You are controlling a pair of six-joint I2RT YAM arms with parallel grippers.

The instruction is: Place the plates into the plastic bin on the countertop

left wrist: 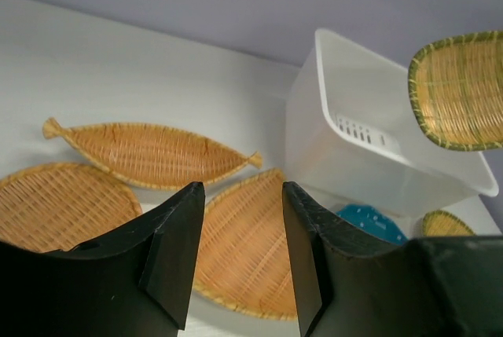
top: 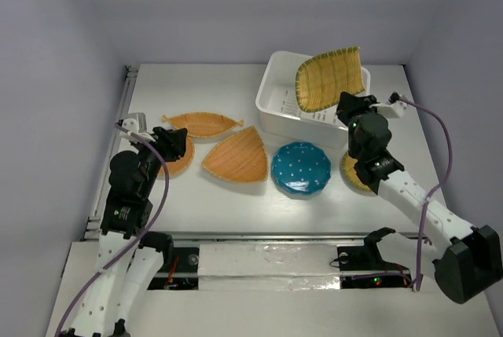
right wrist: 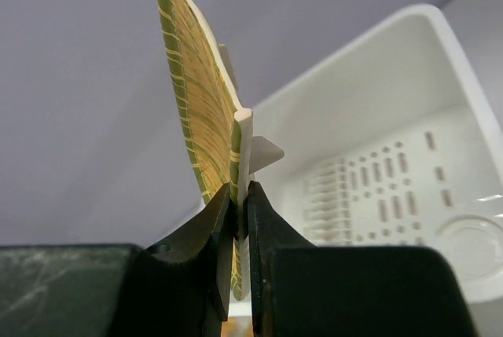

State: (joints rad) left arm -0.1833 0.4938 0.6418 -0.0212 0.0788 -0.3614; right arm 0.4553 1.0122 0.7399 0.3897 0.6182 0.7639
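Binning underway: right end effector is pinching green-rimmed woven plate, white plastic bin beneath it; lowering, then releasing, probably next. Left end effector is hanging spread, empty.

Three plain walls stand around the tabletop. The back wall is pale grey with a light violet tone. The left wall and the right wall have the same colour. In both wrist views a pale wall of this colour fills the background. At the near edge a white strip runs from left to right, and wrinkled shiny tape covers it. At each end of the strip there is a dark opening, and small lights glow inside. Below lies a pale board.
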